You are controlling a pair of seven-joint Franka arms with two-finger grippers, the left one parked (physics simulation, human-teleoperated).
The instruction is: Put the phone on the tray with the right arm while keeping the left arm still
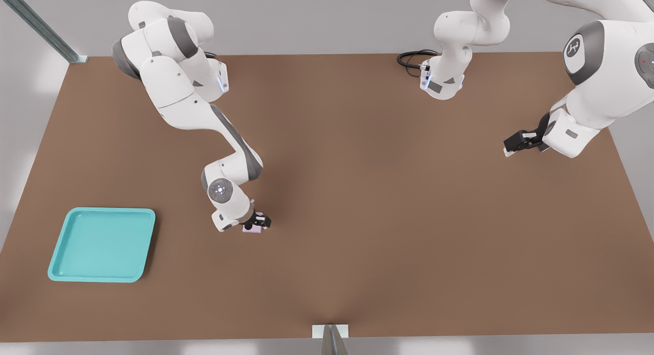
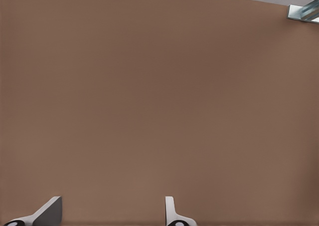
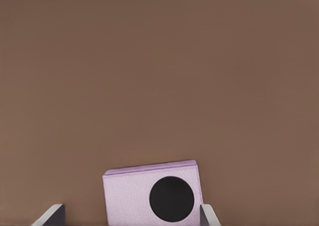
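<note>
Tray first: the shallow turquoise plastic tray [image 1: 102, 245] with rounded corners sits flat on the brown table [image 1: 388, 202], nothing in it that we can see. Well away from the tray, to its right in the front view, we've got the white right arm [image 1: 189, 107] bent down with its black two-finger gripper [image 1: 255, 225] right over the tiny pink-lilac phone slab [image 3: 153, 195]. From the wrist, fingers [image 3: 51, 215] sit spread either side of the phone, one close, the other apart.
</note>
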